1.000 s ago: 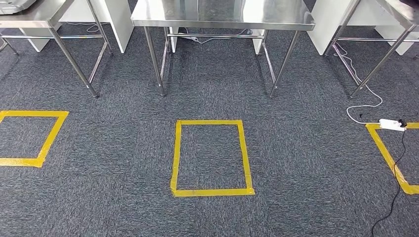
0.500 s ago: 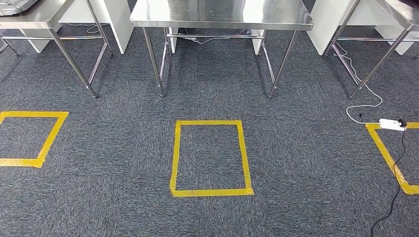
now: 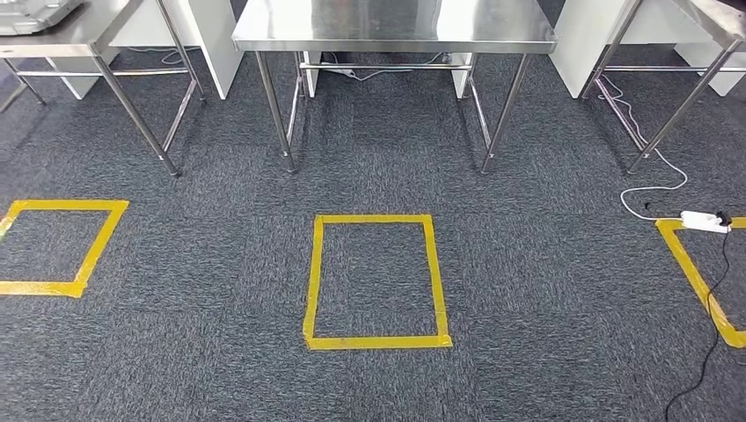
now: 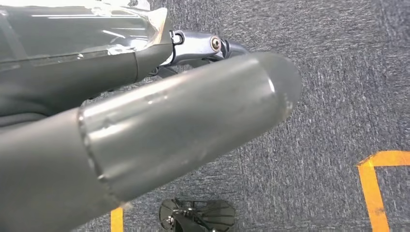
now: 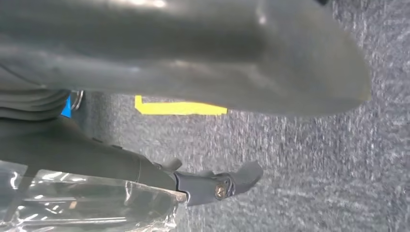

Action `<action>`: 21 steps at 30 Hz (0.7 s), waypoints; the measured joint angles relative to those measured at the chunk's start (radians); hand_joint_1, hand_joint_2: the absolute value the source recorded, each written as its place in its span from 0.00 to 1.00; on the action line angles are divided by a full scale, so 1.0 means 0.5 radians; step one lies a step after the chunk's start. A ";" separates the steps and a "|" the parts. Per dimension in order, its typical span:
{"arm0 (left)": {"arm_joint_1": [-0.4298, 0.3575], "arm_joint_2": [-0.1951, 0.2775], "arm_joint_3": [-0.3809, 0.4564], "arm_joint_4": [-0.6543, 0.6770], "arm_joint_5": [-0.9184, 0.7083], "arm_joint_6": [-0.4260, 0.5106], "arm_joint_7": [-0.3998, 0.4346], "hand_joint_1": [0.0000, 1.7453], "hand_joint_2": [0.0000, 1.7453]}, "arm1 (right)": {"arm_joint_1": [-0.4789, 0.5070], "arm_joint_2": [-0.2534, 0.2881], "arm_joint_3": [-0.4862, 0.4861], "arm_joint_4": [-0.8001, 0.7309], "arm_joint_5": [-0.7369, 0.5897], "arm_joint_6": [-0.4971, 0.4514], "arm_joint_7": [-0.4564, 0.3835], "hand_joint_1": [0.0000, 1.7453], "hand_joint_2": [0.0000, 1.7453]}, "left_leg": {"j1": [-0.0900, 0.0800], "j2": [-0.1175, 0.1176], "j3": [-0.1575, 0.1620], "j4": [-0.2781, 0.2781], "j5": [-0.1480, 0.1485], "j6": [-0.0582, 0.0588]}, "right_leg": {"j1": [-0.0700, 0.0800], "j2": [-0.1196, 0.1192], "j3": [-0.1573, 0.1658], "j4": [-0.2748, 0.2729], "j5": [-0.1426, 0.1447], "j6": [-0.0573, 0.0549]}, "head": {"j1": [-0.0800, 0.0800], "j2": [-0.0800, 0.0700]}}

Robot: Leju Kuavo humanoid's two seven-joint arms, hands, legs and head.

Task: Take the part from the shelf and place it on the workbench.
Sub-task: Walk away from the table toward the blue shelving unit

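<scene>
1. Steel of the side table (image 3: 79,31) at far left, with a pale, blurred tray-like thing (image 3: 31,10) on top. Cannot tell where the part is.
2. Left hand (image 4: 145,130) hanging over grey carpet (image 4: 338,72) – thumb and fingers (image 4: 212,44) stretched straight and apart, holding nothing; corner of yellow tape (image 4: 370,186) beyond the fingertips.
3. Workbench (image 3: 396,22) ahead at centre, with a taped rectangle (image 3: 376,341) on the floor in front of it.
4. Right hand (image 5: 193,53) likewise spread – bare carpet between thumb and fingers (image 5: 220,189), nothing gripped; a yellow strip (image 5: 179,108) just past the thumb.
5. White power strip (image 3: 704,221) and its cable at far right.
</scene>
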 joint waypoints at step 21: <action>-0.003 0.000 0.010 0.000 0.003 0.008 0.001 0.00 0.00 | -0.002 -0.004 0.008 0.000 0.002 0.023 0.004 0.00 0.00 | 0.006 0.008 0.081 -0.018 -0.079 0.051 | 0.035 -0.001 -0.179 0.227 -0.041 -0.064 | -0.008 0.000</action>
